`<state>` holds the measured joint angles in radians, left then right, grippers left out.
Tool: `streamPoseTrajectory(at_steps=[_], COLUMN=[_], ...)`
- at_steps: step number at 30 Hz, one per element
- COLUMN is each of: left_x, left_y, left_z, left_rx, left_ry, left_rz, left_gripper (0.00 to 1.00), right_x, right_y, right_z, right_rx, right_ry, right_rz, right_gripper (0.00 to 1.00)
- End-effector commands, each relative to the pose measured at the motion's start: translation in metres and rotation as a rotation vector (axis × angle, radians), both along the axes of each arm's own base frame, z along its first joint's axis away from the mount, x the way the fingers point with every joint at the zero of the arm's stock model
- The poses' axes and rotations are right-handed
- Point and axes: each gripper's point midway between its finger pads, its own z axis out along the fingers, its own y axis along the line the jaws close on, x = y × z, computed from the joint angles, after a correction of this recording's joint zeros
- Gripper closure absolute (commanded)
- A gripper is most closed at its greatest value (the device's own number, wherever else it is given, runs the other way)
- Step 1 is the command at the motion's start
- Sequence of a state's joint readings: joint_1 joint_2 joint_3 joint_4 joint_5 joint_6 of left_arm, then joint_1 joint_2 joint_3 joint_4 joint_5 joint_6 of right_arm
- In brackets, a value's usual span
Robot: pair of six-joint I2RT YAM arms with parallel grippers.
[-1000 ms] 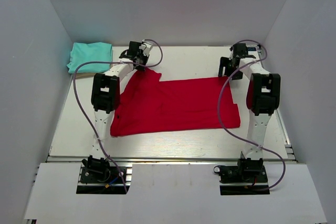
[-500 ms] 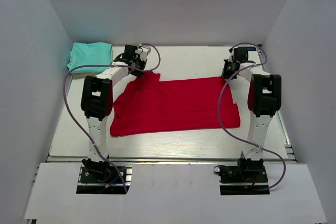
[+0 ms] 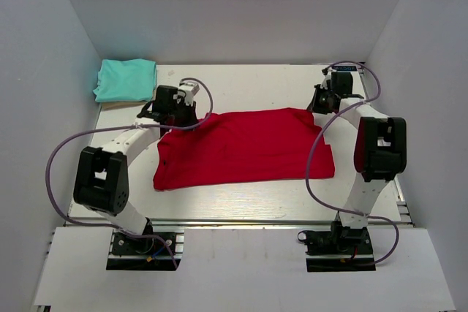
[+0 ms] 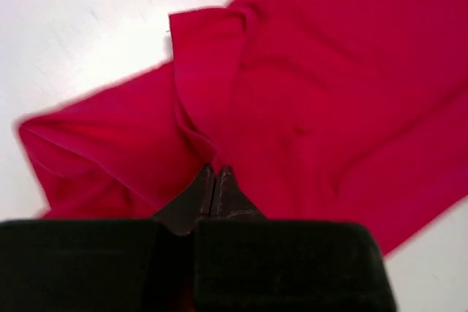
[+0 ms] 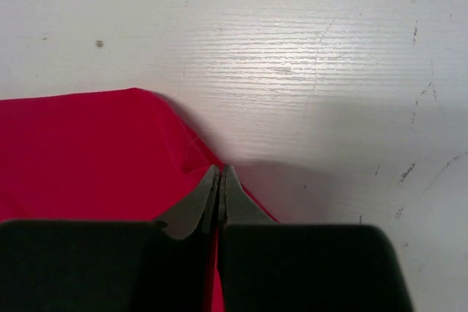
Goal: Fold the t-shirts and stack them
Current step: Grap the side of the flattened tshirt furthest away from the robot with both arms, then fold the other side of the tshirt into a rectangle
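Observation:
The red t-shirt lies spread across the middle of the table. My left gripper is shut on its far left corner, and the left wrist view shows the closed tips pinching a bunched fold of the red t-shirt. At the far right corner my right gripper is shut on the edge of the shirt. Its tips are closed on the red t-shirt against the white table. The teal t-shirt sits folded at the back left corner.
White walls enclose the table on the left, back and right. A metal rail runs along the near edge. Purple cables loop off both arms. Bare tabletop lies behind the red shirt.
The right gripper has shut on the shirt's far right corner. The left arm has swung out to the left and nearer, dragging the shirt's far left corner with it.

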<state>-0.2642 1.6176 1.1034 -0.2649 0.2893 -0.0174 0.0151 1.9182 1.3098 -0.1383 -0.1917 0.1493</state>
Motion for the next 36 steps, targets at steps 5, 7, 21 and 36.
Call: streamPoseTrajectory(at_steps=[5, 7, 21, 36], left_x=[-0.067, -0.080, -0.153, -0.167], left_y=[-0.019, -0.016, 0.021, 0.059], left_z=[-0.004, 0.002, -0.009, 0.000], left_rx=[-0.180, -0.194, -0.186, -0.059], left_ry=[0.112, 0.119, 0.235, 0.270], left_rz=[-0.005, 0.008, 0.227, 0.422], left_gripper=[1.00, 1.00, 1.00, 1.00], right_x=[-0.007, -0.014, -0.048, -0.067], right_y=[0.002, -0.003, -0.014, -0.024], right_z=[0.030, 0.032, 0.029, 0.037], right_rx=[0.018, -0.006, -0.069, -0.113], right_ry=[-0.098, -0.082, -0.014, 0.005], right_rz=[0.014, -0.005, -0.025, -0.059], right_gripper=[1.00, 1.00, 1.00, 1.00])
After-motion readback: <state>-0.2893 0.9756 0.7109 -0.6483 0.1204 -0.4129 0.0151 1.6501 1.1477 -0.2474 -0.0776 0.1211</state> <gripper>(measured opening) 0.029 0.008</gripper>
